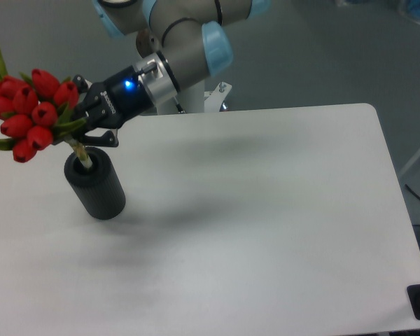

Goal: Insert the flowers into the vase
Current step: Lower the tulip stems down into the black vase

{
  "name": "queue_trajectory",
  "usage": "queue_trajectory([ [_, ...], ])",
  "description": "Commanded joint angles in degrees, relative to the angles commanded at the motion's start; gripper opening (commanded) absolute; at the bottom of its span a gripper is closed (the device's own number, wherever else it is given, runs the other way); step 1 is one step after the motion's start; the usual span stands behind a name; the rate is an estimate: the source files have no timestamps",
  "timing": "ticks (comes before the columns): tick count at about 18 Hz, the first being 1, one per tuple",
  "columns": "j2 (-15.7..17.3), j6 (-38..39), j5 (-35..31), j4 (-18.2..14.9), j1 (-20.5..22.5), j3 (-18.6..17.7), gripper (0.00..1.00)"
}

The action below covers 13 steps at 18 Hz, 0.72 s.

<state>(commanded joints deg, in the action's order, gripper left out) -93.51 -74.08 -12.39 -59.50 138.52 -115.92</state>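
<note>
Flowers point(29, 115): bunch of red tulip buds with green leaves, held up at the far left of the view, above and a little left of the vase. Heads lean up and to the left; pale stems run down and to the right toward the vase mouth.
Stems point(79, 150): lower ends reach the round opening at the top of the vase; the tip looks just inside the hole, though how deep it goes cannot be made out.
Leaves: one long pointed leaf sticks out left at the bottom of the bunch, two more point up at the top left, partly cut by the frame edge.
Vase point(98, 185): matte black thick-walled cylinder, standing on the worktop near its left side, leaning slightly in this view. Top opening faces up and left.
Gripper point(80, 126): black, two fingers, clenched on the flowers just below the buds where stems and leaves gather. One finger shows above the stems, the other below. It sits just above the vase rim, not touching it as far as can be seen.
Arm point(178, 49): grey segments with light blue joint caps, coming in from the top of the view and angled down to the left. A blue light glows on the wrist point(128, 85) behind the gripper.
Worktop point(266, 210): white, rounded corner at the far right; soft shadows of the arm fall across its middle.
Background: grey floor beyond the worktop; white mount base behind the arm.
</note>
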Motion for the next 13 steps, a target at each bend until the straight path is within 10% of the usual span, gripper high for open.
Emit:
queue_trajectory([
  [10,-2.03,-11.61,-0.09,0.35,0.44,-5.98,0.28],
  [13,-2.64,-12.23,-0.09,0.44,0.79,-6.07,0.53],
])
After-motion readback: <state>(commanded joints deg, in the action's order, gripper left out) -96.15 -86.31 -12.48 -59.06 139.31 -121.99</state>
